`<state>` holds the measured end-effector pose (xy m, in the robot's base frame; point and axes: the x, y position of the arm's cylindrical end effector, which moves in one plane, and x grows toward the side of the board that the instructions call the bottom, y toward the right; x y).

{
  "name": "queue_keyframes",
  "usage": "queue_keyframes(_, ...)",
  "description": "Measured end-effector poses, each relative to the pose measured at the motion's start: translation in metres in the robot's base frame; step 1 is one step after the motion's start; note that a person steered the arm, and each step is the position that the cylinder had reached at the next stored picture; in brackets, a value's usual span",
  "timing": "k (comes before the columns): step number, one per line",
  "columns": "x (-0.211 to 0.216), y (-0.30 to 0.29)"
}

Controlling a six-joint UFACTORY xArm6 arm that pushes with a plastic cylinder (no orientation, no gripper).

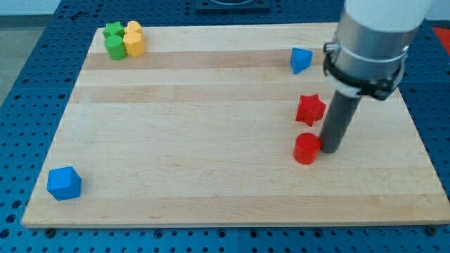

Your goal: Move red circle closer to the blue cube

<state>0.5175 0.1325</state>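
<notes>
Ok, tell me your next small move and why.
Probably push toward the view's left and slightly down: my tip sits against the right side of the red circle, and the blue cube lies far off at the view's bottom left.

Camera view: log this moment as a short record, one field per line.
tip: at the right side of the red circle, apparently touching
red star: just above the circle
blue cube: far off at bottom left
blue block: top right, shape unclear
green and yellow blocks: clustered top left
board: wooden
</notes>
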Motion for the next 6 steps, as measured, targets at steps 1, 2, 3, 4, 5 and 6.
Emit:
queue_keyframes(1,0.018,-0.036)
queue_keyframes(2,0.024,-0.071)
queue_keyframes(3,0.0,-0.097)
queue_keyframes(4,-0.019,-0.112)
queue_keyframes(5,-0.021,-0.142)
queue_keyframes(6,-0.013,-0.171)
